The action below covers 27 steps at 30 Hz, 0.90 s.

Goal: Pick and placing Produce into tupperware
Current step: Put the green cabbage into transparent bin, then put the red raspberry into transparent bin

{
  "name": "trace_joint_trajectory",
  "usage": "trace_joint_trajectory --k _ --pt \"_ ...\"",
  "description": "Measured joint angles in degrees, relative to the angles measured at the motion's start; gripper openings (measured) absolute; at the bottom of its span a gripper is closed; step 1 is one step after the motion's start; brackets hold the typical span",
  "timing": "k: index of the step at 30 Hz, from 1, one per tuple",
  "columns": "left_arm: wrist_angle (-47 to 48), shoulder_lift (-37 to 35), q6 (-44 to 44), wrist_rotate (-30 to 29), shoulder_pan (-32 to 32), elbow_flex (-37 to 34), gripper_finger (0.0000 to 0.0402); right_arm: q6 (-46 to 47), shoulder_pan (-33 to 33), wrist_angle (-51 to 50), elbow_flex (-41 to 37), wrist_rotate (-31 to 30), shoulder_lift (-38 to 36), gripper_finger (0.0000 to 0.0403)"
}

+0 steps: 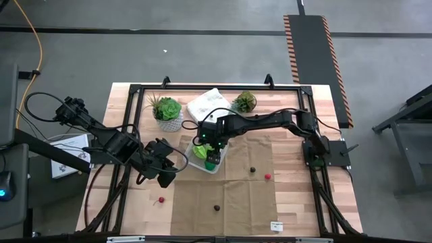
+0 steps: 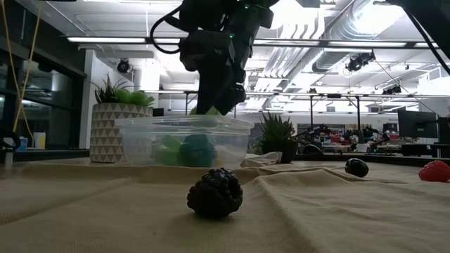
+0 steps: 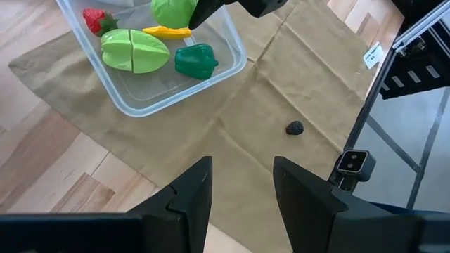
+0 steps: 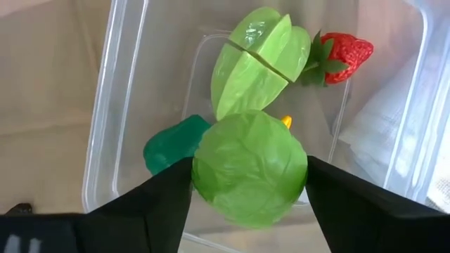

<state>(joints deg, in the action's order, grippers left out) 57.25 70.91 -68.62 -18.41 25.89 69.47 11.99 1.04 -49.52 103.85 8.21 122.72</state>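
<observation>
Crinkly round green cabbage (image 4: 249, 167) sits between the right fingers (image 4: 169, 204) above clear square tupperware (image 4: 112, 105).

The box (image 1: 214, 162) sits on the cloth (image 1: 236, 196) on the worktop (image 1: 297, 202), with two plants (image 1: 167, 110) behind it and fruit (image 3: 135, 50) inside.

Right gripper (image 1: 210, 150): over the tupperware (image 1: 208, 156), near the desk's (image 1: 297, 202) middle, green produce beneath.
Left gripper (image 1: 164, 177): beside the tupperware, toward the left edge.
Loose produce: red piece (image 1: 268, 177), dark piece (image 1: 252, 170), dark piece (image 1: 217, 208), red piece (image 1: 160, 200).
</observation>
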Motion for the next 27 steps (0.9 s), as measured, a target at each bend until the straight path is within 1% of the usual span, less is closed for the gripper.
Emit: trace_joint_trajectory --k 3,10,13,15,20,24,27 --pt "0.0 0.0 0.0 0.0 0.0 0.0 0.014 0.1 0.0 0.0 0.0 0.0 0.0 0.0267" --pt "0.0 0.0 0.0 0.0 0.0 0.0 0.014 1.0 0.0 0.2 0.0 0.0 -0.1 0.0268" --pt "0.0 0.0 0.5 -0.2 0.0 0.0 0.014 2.1 0.6 1.2 0.0 -0.1 -1.1 0.0268" --pt "-0.1 0.0 0.7 -0.2 0.0 0.0 0.014 3.0 1.3 1.2 0.5 -1.3 -2.3 0.0268" --pt "-0.1 0.0 1.2 -0.3 0.0 0.0 0.014 5.7 4.2 -1.5 4.2 -6.1 -4.1 0.0268" --pt "0.1 0.0 1.3 -0.7 0.0 0.0 0.014 9.3 6.7 -4.5 8.2 -6.5 -5.2 0.0267" --pt "0.1 0.0 1.3 -0.7 0.0 0.0 0.014 11.6 8.5 -9.5 12.3 -6.5 -5.7 0.0267"
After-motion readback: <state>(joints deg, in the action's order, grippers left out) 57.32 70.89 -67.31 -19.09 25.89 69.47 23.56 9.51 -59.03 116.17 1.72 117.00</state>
